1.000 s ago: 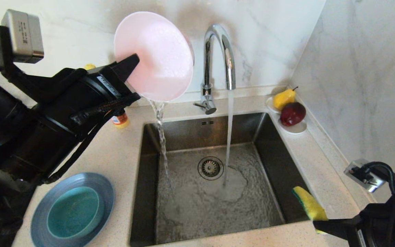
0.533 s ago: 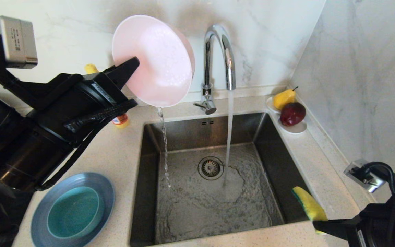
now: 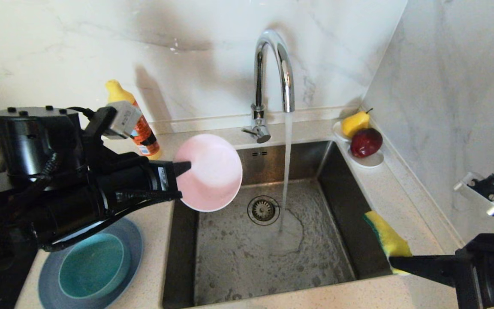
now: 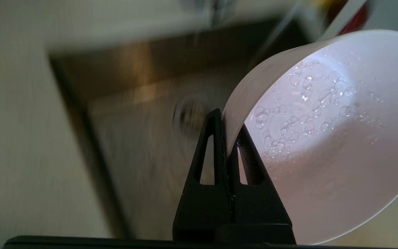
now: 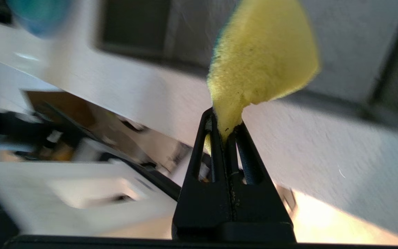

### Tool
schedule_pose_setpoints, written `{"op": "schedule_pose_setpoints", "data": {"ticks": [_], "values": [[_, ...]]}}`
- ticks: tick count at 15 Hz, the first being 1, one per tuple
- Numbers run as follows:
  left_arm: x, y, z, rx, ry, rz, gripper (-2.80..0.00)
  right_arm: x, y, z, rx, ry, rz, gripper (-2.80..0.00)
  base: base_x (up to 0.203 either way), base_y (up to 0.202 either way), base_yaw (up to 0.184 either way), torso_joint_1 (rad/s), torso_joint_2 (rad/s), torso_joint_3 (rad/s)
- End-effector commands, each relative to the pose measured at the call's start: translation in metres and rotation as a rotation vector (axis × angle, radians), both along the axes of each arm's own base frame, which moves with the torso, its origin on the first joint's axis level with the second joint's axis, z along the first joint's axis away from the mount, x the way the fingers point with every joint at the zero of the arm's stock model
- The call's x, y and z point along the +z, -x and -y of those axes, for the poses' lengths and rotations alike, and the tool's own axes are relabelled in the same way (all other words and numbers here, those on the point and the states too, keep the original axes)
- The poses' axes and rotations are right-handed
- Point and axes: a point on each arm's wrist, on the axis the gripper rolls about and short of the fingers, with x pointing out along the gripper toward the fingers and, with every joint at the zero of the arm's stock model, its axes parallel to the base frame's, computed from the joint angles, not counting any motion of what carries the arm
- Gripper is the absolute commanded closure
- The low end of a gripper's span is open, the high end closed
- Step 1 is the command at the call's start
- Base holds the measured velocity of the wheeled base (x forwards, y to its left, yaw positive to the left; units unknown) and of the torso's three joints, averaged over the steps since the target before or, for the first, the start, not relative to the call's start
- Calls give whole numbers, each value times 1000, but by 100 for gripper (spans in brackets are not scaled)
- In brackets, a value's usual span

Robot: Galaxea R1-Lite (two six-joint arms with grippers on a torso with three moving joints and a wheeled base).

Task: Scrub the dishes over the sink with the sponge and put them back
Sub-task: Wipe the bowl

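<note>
At the near right corner of the sink (image 3: pixel 358 240), the sponge (image 3: pixel 386 244) is held pinched by one end in the right gripper (image 3: pixel 395 262). Its long axis slants up and away from the fingertips, over the sink's right rim, with the green scouring side turned toward the basin. In the right wrist view the sponge (image 5: pixel 261 58) is seen squeezed thin where the jaws close on it.

At the near left corner of the worktop (image 3: pixel 152 257), the grey-blue plate (image 3: pixel 52 266) is seen lying flat with the teal bowl (image 3: pixel 90 266) nested inside it; both are partly overhung by the left arm.

Just beyond them, the pale pink bowl (image 3: pixel 210 176) is clamped by its rim in the left gripper (image 3: pixel 185 165). It is carried tilted over the sink's left edge, its opening turned toward the head camera. In the left wrist view the bowl wall (image 4: pixel 323 138) is gripped between the closed fingers, with suds and droplets clinging inside.

The bowl is judged to be headed down toward the sponge. The plate stack lies nearer and to the left of the left gripper, beneath the arm, so the left arm is plainly the closer one.

At the far edge, water is seen running from the tap (image 3: pixel 272 73) onto the sink floor beside the drain strainer (image 3: pixel 263 210).
</note>
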Motion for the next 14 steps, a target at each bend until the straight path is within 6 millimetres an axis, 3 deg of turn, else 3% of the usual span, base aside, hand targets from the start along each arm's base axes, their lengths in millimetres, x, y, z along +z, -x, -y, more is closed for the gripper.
{"op": "schedule_pose_setpoints", "data": {"ticks": [1, 5, 8, 11, 14], "values": [[-15, 6, -2, 14, -89, -112, 0, 14, 7, -6, 62, -56, 21, 0, 0, 0, 0, 0, 0, 0], [-31, 22, 26, 14, -180, -125, 0, 28, 10, -25, 174, -86, 34, 0, 0, 0, 0, 0, 0, 0], [-44, 23, 55, 66, -216, -69, 0, 24, 9, -49, 267, -68, 3, 0, 0, 0, 0, 0, 0, 0], [-46, 16, 76, 166, -182, 68, 0, 29, -5, -75, 309, -62, -5, 0, 0, 0, 0, 0, 0, 0], [-49, 18, 82, 175, -189, 93, 0, 30, -24, -99, 313, -51, -21, 0, 0, 0, 0, 0, 0, 0]]}}
